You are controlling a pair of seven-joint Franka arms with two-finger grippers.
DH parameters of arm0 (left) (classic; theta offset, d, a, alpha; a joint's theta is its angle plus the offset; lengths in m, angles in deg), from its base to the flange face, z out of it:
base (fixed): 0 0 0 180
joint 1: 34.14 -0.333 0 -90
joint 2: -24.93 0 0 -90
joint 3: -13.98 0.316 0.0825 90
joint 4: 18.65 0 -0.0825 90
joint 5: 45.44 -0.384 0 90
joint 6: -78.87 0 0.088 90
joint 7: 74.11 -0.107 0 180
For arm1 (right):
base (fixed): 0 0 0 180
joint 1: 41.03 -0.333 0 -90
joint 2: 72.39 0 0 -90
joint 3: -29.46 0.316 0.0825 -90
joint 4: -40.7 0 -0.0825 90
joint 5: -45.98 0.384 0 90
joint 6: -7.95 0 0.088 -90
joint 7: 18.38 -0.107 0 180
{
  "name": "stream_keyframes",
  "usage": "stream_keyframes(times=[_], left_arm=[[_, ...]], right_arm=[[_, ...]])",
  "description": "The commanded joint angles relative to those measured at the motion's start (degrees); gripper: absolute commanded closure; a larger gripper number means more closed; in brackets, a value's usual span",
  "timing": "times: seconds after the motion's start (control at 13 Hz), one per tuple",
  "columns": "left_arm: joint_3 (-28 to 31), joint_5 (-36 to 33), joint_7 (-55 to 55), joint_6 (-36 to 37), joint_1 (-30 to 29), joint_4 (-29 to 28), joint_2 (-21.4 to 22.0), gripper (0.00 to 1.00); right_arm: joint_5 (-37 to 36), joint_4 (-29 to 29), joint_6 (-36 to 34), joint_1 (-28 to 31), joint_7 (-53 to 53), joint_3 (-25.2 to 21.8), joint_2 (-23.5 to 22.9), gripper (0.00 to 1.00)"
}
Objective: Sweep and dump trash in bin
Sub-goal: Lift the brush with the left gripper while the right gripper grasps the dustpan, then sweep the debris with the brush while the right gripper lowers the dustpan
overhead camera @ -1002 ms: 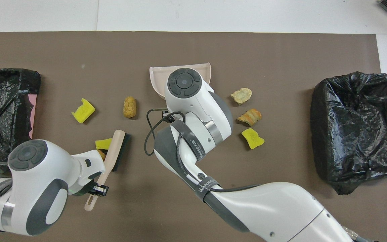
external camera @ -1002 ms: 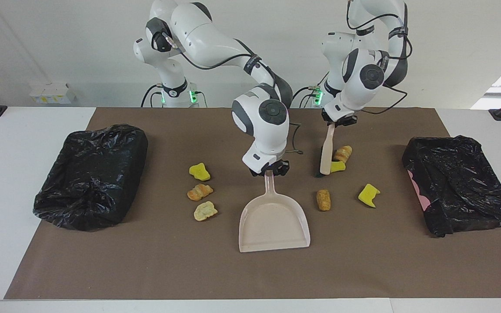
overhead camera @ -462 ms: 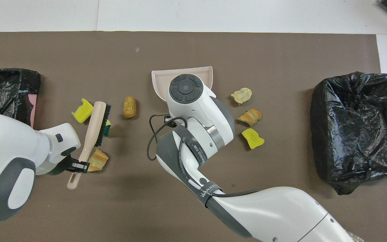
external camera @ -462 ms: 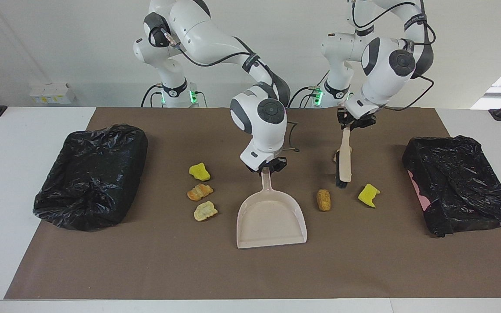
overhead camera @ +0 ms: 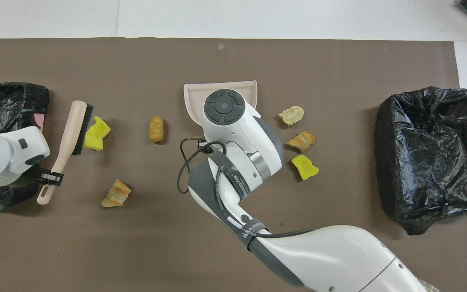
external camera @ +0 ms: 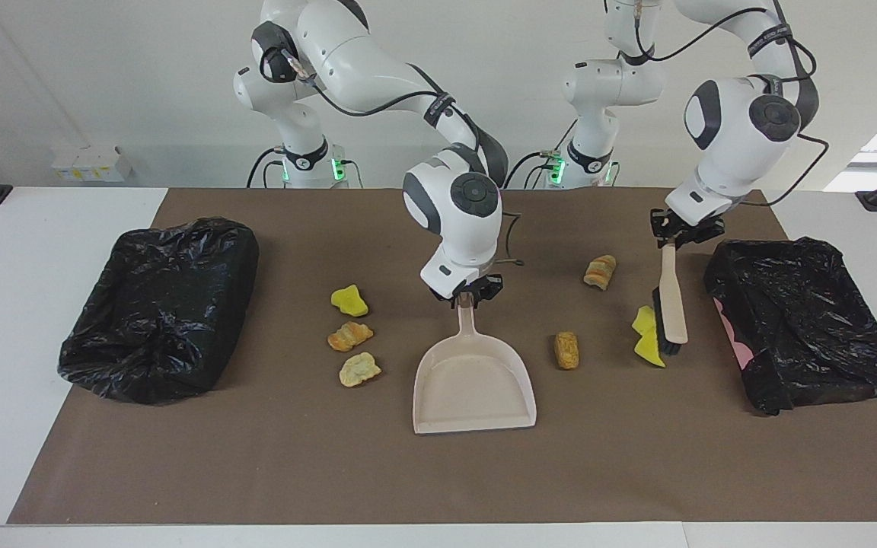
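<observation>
I was on the sweeping step, and no trash was in the dustpan [external camera: 475, 388] yet. My left claw [external camera: 684, 232] was shut tight on the handle of the brush [external camera: 671, 304]. The brush hung down with its bristles above the mat, just beside the bag-lined bin [external camera: 804, 320] at my left arm's end of the table.

Two yellow sponge chunks [external camera: 645, 339] were near the bristles, on the side that faced the dustpan. The brown bread roll [external camera: 566, 349] lay between those chunks and the dustpan. One croissant bit [external camera: 600, 271] lay nearer to me than the roll, well apart from the brush.

My right claw [external camera: 470, 293] was at the top of the dustpan's handle. I could not tell if it was gripping the handle or not. The pan lay flat in the middle of the mat, with its open mouth pointing away from me.

Three more bits [external camera: 349, 336] sat in a row beside the pan, toward my right arm's end.

I thought my next move was to push the yellow chunks along toward the pan. The mouth faced away, so the push had to curve round to the open edge.
</observation>
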Motion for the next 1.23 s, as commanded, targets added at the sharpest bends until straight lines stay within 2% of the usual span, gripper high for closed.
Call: stream_keyframes(times=[0.0, 0.15, 0.31, 0.54, 0.77, 1.0, 1.16], left_arm=[[-0.6, -3.5, -0.6, -3.5, -0.5, 2.8, -5.6, 1.0], [-0.7, -4.7, -1.4, -6.5, -1.0, 2.8, -7.9, 1.0], [-0.7, -5.5, -1.7, -7.7, -1.0, 2.6, -9.7, 1.0], [-0.9, -5.8, -2.6, -7.8, -0.1, 1.4, -9.5, 1.0], [-1.3, -5.2, -4.3, -5.0, 3.9, 0.4, -8.7, 1.0], [-1.4, -3.1, -4.0, 2.1, 8.1, 1.2, -7.8, 1.0], [-1.3, 0.1, -3.6, 4.5, 8.6, 1.2, -4.4, 1.0]], right_arm=[[-0.4, 2.6, 1.3, 0.3, -1.4, 0.5, 1.9, 0.55], [-0.4, 2.5, 1.0, 0.2, -1.5, 0.5, 1.9, 1.0], [-0.3, 2.2, -0.1, 1.4, -0.8, 0.5, 2.5, 1.0], [-0.8, 2.4, -4.8, 2.8, 3.0, 0.5, 6.5, 1.0], [-1.2, 2.6, -11.7, 4.8, 12.2, 0.4, 11.1, 1.0], [-3.4, 2.6, -15.4, 6.5, 24.0, 0.3, 13.3, 1.0], [-4.0, 2.7, -16.0, 7.5, 33.7, 0.3, 13.6, 1.0]])
